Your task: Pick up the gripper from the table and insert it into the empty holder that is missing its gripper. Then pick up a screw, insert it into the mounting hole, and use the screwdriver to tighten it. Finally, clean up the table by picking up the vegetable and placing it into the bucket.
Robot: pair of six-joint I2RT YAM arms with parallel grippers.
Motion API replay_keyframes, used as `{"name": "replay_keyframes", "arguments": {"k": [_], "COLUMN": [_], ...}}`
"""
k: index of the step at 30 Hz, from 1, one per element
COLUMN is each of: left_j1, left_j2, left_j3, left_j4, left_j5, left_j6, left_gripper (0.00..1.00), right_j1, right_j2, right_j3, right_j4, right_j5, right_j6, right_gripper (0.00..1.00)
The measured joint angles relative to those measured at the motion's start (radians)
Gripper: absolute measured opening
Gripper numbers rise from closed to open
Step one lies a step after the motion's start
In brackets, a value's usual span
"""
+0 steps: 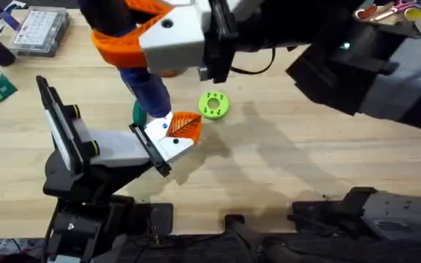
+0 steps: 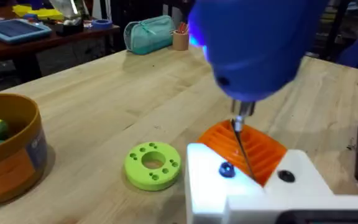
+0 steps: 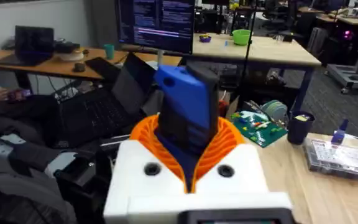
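your right fingers (image 3: 188, 163) grip the screwdriver (image 2: 260, 46) upright, bit over the holder (image 2: 247, 186) w/ orange gripper (image 2: 244, 149) seated, to tighten; left fingers: can't tell.

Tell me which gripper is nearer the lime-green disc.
Left. The left gripper sits lower, above the table, right beside the disc; the right gripper is raised well above, clamped on the screwdriver.
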State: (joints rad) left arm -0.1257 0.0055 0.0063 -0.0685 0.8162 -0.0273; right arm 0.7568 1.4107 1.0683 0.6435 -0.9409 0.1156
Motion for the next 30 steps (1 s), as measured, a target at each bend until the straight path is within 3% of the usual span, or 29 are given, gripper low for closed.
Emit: {"name": "replay_keyframes", "arguments": {"k": [30], "left_j1": [0.0], "left_j2": [0.0], "left_j3": [0.0], "left_j4": [0.0], "left_j5": [0.0], "left_j6": [0.0], "left_gripper": [0.017], "right_j1": [0.022], "right_j2": [0.017], "right_j3": [0.0], "right_j4": [-0.009], "right_j5": [-0.019], "right_j6": [-0.041], "right_gripper": [0.027]}}
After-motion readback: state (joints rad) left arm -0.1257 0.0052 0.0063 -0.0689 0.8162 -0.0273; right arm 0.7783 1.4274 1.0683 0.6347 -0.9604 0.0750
